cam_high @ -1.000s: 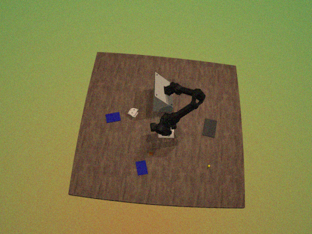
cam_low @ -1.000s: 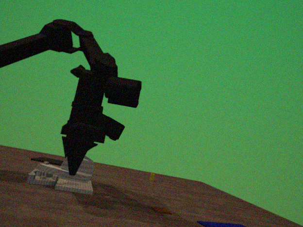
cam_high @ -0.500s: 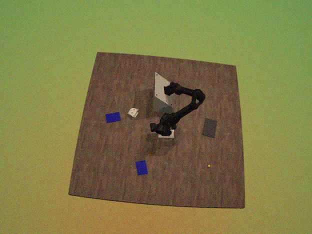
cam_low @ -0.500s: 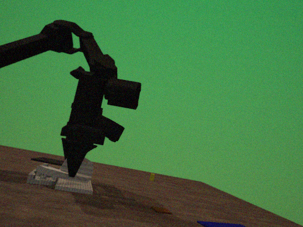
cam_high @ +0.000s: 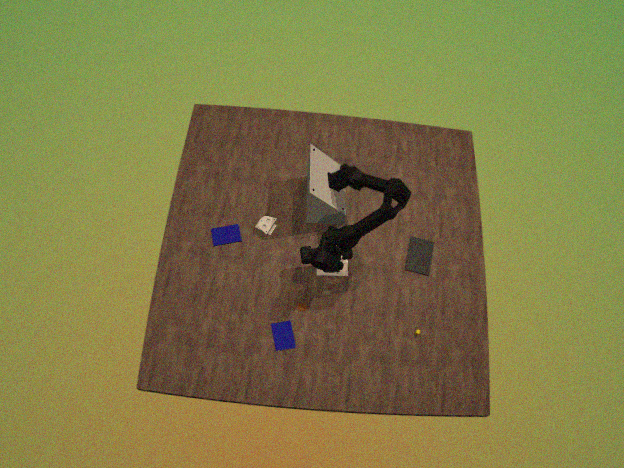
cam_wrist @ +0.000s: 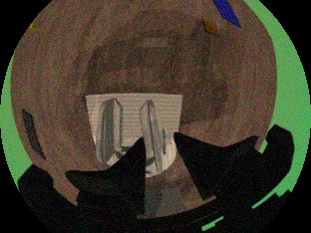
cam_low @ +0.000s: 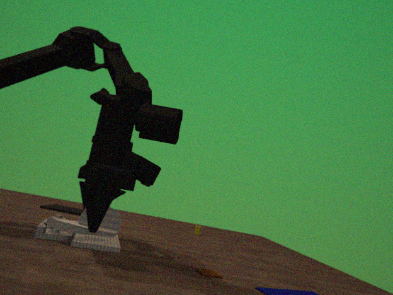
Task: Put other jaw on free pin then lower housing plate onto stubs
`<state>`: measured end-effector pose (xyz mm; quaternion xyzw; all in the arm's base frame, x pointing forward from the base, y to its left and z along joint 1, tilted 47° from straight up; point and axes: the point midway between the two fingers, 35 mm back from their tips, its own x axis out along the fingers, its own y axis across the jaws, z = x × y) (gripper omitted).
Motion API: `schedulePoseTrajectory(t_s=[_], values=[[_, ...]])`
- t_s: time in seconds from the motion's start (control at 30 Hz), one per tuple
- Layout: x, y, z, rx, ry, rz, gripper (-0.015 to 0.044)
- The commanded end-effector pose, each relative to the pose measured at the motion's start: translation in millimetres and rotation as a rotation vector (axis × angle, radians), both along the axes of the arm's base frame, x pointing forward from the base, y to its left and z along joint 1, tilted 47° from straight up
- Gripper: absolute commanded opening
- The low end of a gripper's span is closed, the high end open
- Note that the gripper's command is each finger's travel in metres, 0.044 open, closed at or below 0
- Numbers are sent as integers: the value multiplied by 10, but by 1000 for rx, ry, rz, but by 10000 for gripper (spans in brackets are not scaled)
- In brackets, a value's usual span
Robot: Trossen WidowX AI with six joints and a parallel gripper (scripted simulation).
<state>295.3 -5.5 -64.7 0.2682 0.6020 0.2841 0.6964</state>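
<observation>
My gripper (cam_low: 92, 230) (cam_wrist: 159, 137) points down, shut on a pale grey jaw (cam_low: 74, 223) (cam_wrist: 151, 119). The held jaw lies low over the white base (cam_low: 96, 244) (cam_wrist: 134, 101) (cam_high: 342, 272); whether it is seated on its pin is hidden. The other jaw (cam_wrist: 111, 131) lies beside it on the base, to the left in the wrist view, roughly parallel with a gap between them. The gear teeth and pins are mostly hidden behind the fingers. The white housing plate (cam_high: 265, 225), with small holes, is apart from the base on the table, left of the arm in the top view.
Blue pads (cam_high: 226, 235) (cam_high: 283, 335), a dark grey pad (cam_high: 419, 255) (cam_low: 60, 208) (cam_wrist: 33, 133), a small yellow object (cam_high: 417, 331) (cam_low: 197, 229) and an orange piece (cam_high: 301, 306) (cam_low: 210, 273) (cam_wrist: 210, 27) lie around. A large white-topped block (cam_high: 320, 176) stands by the arm's mount.
</observation>
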Motion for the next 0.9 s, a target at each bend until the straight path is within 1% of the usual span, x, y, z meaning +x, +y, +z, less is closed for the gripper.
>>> schedulePoseTrajectory(t_s=[0.0, 0.87], values=[[3, 11, -12, 4, 2, -5, 134], [11, 66, -64, 4, 1, -4, 134]])
